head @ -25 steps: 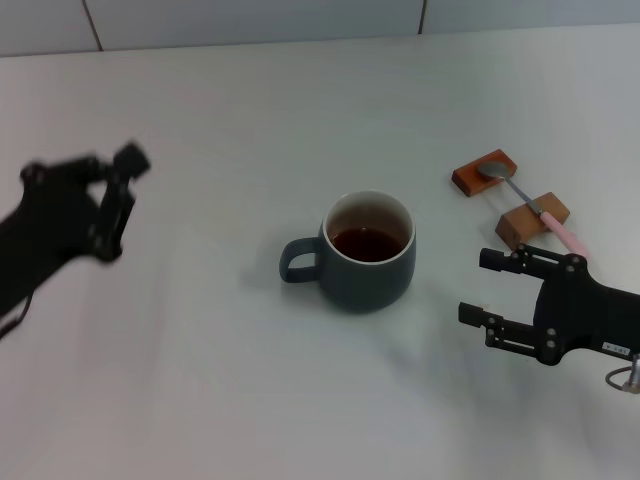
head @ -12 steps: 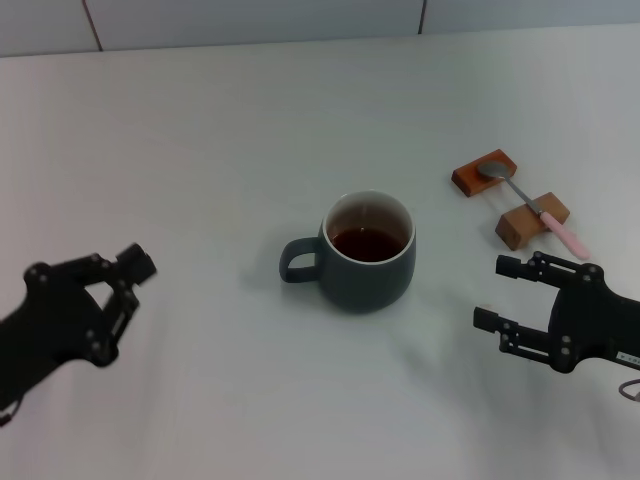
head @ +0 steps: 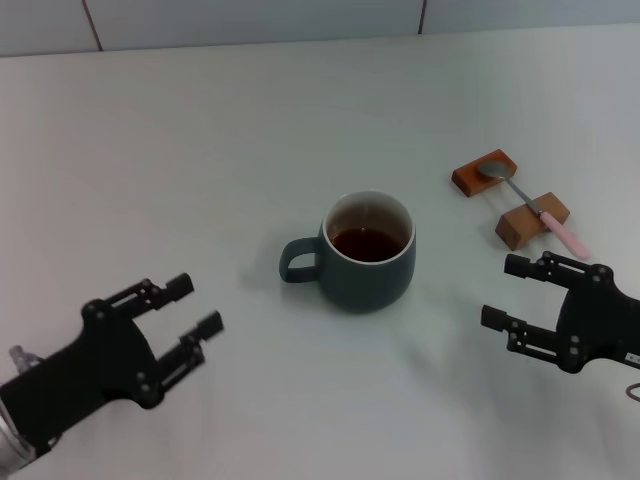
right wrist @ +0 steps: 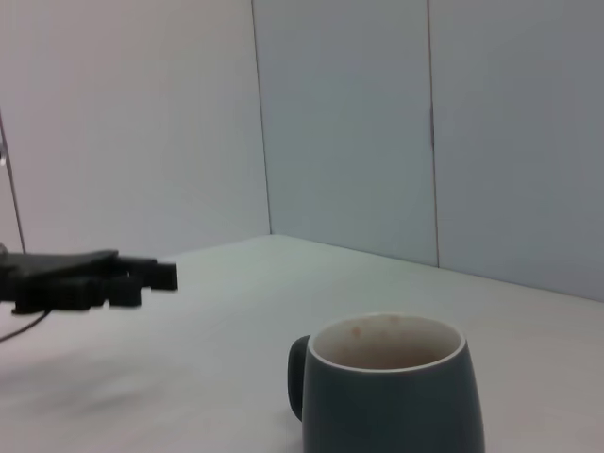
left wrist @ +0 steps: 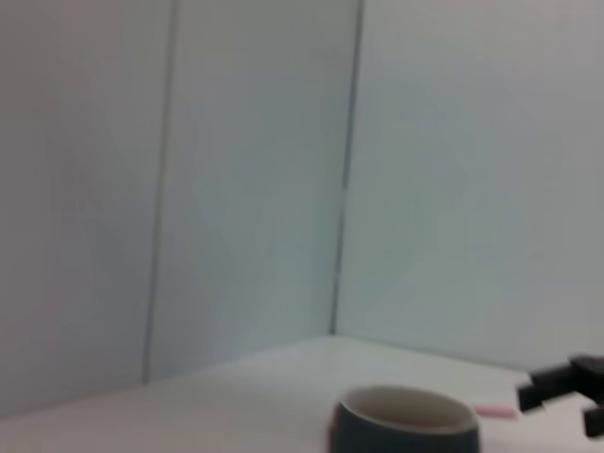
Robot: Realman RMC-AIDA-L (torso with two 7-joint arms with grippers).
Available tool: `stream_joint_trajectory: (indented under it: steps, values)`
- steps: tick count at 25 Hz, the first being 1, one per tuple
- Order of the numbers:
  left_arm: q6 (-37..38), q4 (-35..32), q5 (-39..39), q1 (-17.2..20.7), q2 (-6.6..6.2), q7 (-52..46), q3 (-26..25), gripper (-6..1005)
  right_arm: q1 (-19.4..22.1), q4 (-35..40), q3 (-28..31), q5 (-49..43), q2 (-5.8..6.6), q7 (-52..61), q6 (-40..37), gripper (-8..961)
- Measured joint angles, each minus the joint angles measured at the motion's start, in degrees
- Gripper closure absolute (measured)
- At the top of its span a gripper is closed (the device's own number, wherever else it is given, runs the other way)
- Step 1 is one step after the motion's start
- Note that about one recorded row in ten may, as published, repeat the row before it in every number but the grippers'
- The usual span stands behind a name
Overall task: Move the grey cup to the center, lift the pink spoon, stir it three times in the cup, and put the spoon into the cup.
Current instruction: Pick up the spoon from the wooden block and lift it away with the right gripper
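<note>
The grey cup [head: 368, 250] stands upright in the middle of the table, handle toward my left, with dark brown liquid inside. It also shows in the left wrist view [left wrist: 406, 422] and the right wrist view [right wrist: 389, 385]. The pink spoon [head: 532, 207] lies across two brown wooden blocks at the right, apart from the cup. My left gripper [head: 188, 308] is open and empty, low at the front left of the cup. My right gripper [head: 502, 291] is open and empty, right of the cup and just in front of the spoon's pink handle.
Two brown wooden blocks [head: 483, 171] [head: 530, 221] hold the spoon up at the right. The white table [head: 250, 130] ends at a tiled wall at the back. My left gripper also shows far off in the right wrist view [right wrist: 90, 279].
My left arm has swung down from the far left to the front left of the cup, its fingers now pointing at it. My right gripper has drifted slightly right and toward the front.
</note>
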State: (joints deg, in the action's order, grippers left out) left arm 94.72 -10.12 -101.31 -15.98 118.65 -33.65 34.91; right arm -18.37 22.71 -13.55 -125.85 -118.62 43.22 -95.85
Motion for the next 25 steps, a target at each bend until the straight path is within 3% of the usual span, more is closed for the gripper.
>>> stream_joint_trajectory:
  steps: [9, 15, 21, 25]
  values:
    - [-2.4, 0.3, 0.0, -0.9, 0.00, 0.6, 2.6, 300, 0.1, 0.1, 0.0, 0.0, 0.06, 0.2, 0.2, 260]
    - [-3.0, 0.3, 0.0, -1.3, -0.10, 0.6, 3.1, 140, 0.1, 0.0, 0.0, 0.0, -0.04, 0.2, 0.4, 261]
    - [-3.0, 0.3, 0.0, -1.4, -0.09, 0.6, 3.2, 140, 1.5, -0.4, 1.8, 0.3, -0.19, 1.3, -4.6, 260]
    - [-3.0, 0.3, 0.0, -1.4, -0.07, 0.4, 3.2, 140, 3.7, -0.6, 10.7, 1.9, 0.18, 10.9, -16.8, 261]
